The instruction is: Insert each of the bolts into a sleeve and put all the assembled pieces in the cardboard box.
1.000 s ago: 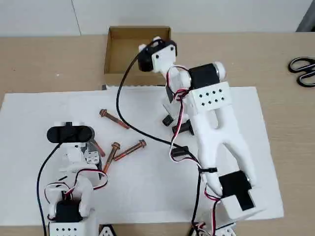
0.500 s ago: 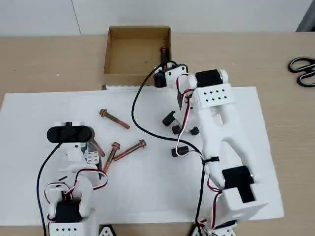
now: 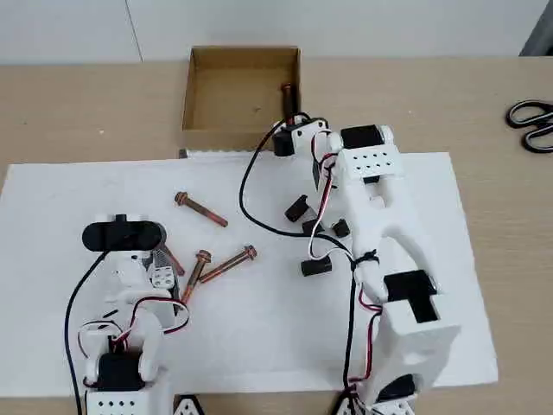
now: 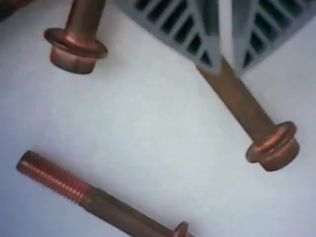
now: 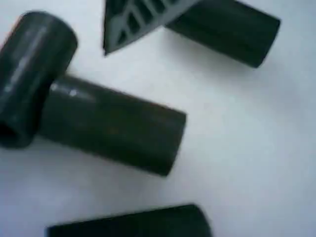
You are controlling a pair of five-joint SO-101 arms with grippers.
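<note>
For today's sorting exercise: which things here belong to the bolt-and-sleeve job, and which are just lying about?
Job: bolts, sleeves, cardboard box, assembled piece inside it.
Lying about: scissors, white paper sheet.

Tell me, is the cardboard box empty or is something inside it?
Not empty. One copper bolt, stuck in a dark sleeve, lies inside the cardboard box against a side wall.

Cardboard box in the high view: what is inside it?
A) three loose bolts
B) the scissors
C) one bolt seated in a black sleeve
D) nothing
C: a single copper-headed bolt in a black sleeve lies inside the cardboard box, close against one side wall, with the rest of the box floor bare.
</note>
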